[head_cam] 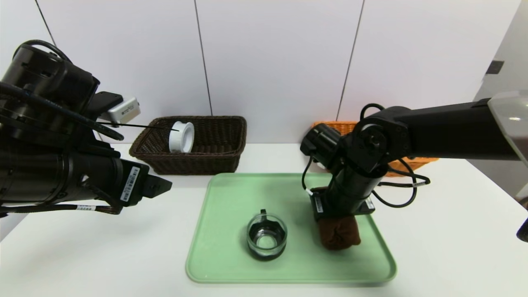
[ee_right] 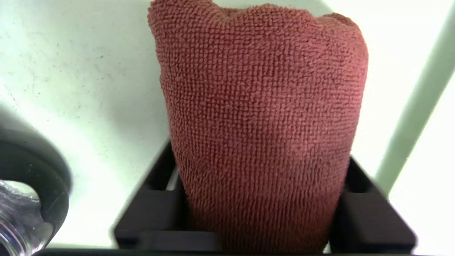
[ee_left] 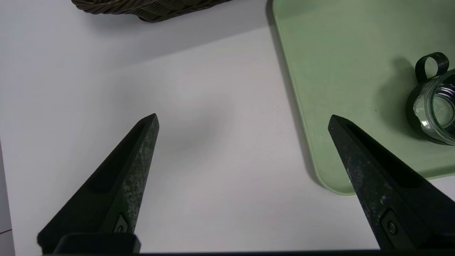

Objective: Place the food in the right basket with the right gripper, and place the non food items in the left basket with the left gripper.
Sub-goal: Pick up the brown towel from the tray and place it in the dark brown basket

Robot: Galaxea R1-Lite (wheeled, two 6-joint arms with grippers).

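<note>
While one non-food piece, the white ring (head_cam: pixel 176 140), sits in the dark left basket (head_cam: pixel 198 159), the glass cup (head_cam: pixel 266 248) and brown cloth item (ee_right: pixel 263 106) remain on the green tray (head_cam: pixel 227 198). Right gripper (ee_right: pixel 259 170) has jaws clamped on the cloth item; left gripper (ee_left: pixel 243 114), beside the tray, has jaws wide apart. Orange right basket (head_cam: pixel 416 164) is mostly hidden, food count unclear.
</note>
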